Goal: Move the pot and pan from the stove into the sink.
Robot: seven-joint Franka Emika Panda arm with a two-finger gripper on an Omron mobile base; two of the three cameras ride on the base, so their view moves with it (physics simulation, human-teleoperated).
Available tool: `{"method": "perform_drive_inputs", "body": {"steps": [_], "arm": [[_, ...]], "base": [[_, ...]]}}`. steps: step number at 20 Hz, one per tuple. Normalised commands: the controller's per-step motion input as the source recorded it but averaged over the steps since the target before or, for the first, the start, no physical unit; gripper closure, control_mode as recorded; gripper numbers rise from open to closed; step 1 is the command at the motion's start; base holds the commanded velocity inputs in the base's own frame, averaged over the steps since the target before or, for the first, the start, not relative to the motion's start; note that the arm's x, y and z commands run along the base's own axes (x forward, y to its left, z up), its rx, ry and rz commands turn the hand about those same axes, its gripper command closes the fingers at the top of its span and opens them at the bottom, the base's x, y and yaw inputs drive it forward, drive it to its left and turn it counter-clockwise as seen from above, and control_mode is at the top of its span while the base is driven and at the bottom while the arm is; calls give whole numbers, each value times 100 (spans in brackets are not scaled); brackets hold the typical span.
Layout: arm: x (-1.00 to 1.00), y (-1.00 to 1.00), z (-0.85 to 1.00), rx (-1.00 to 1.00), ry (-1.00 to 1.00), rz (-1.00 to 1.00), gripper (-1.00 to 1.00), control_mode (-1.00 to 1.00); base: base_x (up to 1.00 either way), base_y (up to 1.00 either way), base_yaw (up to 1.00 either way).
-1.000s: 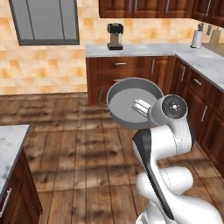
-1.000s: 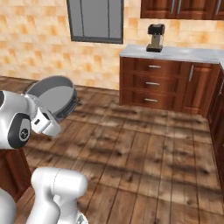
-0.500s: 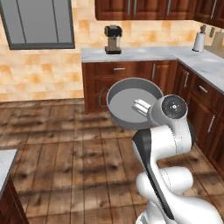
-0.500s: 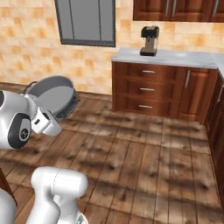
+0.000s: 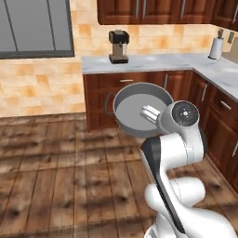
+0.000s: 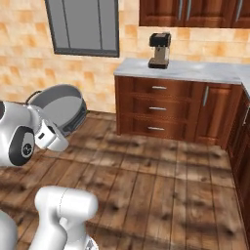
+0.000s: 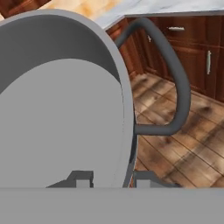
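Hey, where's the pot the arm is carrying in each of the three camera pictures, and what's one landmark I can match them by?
Left base view: the pot sits at centre, tilted, its open side toward the camera, above the arm.
Right base view: it is at the left edge, mid-height, seen from the side.
Hand view: its wall covers the left half, loop handle to its right.
Shared landmark: the marble counter.

Pot (image 5: 137, 109) held in the air above the wooden floor (image 5: 60, 162), before the drawers (image 6: 156, 110). Coffee maker (image 5: 118, 46) on the counter (image 5: 153, 62) behind it.
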Motion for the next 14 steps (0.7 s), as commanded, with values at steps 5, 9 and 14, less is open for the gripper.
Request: {"method": "perform_drive_inputs", "body": {"steps": [5,9,14], "arm": [[0,0,0,0,0,0,100,100],[0,0,0,0,0,0,100,100],[0,0,0,0,0,0,100,100]], "base": [[88,26,-6],[86,28,-5],[83,29,-5]]}}
